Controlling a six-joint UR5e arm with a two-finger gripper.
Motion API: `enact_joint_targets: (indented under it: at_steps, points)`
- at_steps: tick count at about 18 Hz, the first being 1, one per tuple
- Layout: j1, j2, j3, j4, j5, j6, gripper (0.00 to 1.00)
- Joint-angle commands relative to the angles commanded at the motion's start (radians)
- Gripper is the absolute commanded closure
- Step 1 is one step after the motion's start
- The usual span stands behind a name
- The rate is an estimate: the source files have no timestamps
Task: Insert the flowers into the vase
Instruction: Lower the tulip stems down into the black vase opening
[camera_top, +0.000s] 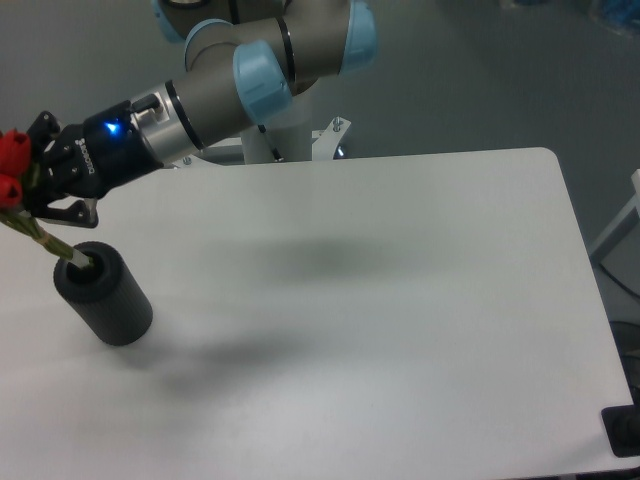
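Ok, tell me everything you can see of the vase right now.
The vase is a plain dark grey cylinder, matte, with thick walls and a round open mouth. It stands upright near the left edge of the white table. The thin stems of the flowers slant into its opening from the upper left. The hand is above it and does not touch it.

White tabletop (400, 300) in a grey room.
Tabletop matte, rounded far-right corner, soft blurred shadows near centre & lower left. Grey floor (480, 80) behind, evenly lit. White bracket (330, 135) w/ bolts at far edge. Dark object (625, 432) at bottom-right corner; pale furniture edge at right.
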Motion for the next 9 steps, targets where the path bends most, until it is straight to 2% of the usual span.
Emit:
enact_joint_targets:
  at_steps: [4,9]
  points:
    - [0.002,-0.008,-0.054,0.0,0.0,0.072,0.78]
    - [0.005,-0.049,-0.069,0.0,0.002,0.12,0.77]
